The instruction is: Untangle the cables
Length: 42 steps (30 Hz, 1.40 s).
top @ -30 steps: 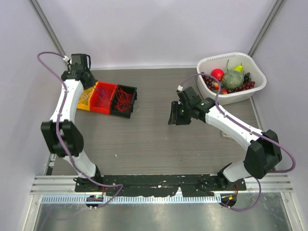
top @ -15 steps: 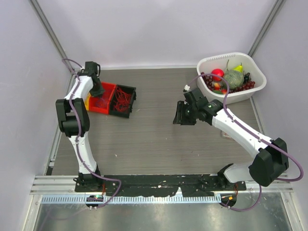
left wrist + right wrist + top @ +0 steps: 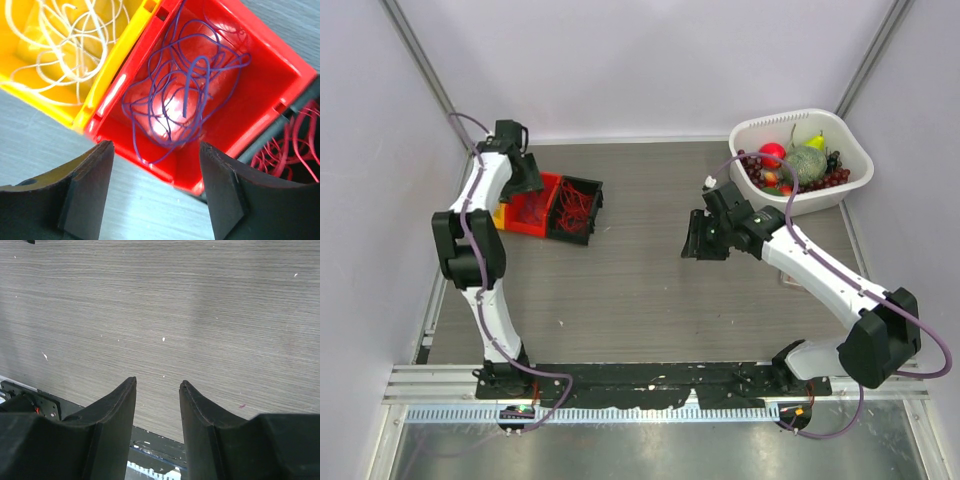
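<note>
**Over the red bin, a let-go between strands**

Above the glossy plastic red bin [image 3: 260, 65], the left fingers [image 3: 87, 190] stand spread and empty. Thin purple cables [image 3: 185, 85] lie in loose loops inside. Limp white cables [image 3: 60, 40] fill the yellow bin [image 3: 125, 50] beside it, and red cables [image 3: 295, 145] the black bin [image 3: 592, 185]. The right fingers [image 3: 112, 425] hang parted, holding nothing, over the matte woodgrain counter [image 3: 200, 315]. Sorting looks far along; the next move probably calls for finding any strand left over.

White arms [image 3: 820, 275], black joints [image 3: 880, 335], purple hoses [image 3: 732, 160].
</note>
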Each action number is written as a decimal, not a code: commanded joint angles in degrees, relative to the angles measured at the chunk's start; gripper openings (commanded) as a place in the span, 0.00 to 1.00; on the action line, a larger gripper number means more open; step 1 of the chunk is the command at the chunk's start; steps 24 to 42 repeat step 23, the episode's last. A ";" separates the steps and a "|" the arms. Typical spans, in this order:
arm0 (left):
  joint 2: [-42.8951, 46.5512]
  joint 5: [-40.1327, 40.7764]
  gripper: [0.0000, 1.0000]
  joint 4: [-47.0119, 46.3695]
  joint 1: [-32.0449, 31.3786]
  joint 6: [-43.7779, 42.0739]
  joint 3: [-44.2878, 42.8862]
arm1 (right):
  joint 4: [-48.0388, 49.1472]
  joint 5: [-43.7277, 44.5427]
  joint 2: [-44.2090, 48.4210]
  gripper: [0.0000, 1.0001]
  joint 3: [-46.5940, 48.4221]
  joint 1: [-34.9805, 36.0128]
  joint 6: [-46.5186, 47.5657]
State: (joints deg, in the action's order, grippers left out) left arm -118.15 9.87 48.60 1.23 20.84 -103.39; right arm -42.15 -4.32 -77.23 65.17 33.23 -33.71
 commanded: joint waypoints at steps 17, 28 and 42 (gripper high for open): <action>43.35 -25.33 1.00 -6.49 -9.66 15.98 15.78 | -6.63 31.10 16.58 0.85 15.78 -0.36 6.56; 44.93 -26.92 1.00 -9.92 -17.31 16.16 4.53 | -1.28 33.05 26.76 0.85 17.19 -0.36 8.58; 44.93 -26.92 1.00 -9.92 -17.31 16.16 4.53 | -1.28 33.05 26.76 0.85 17.19 -0.36 8.58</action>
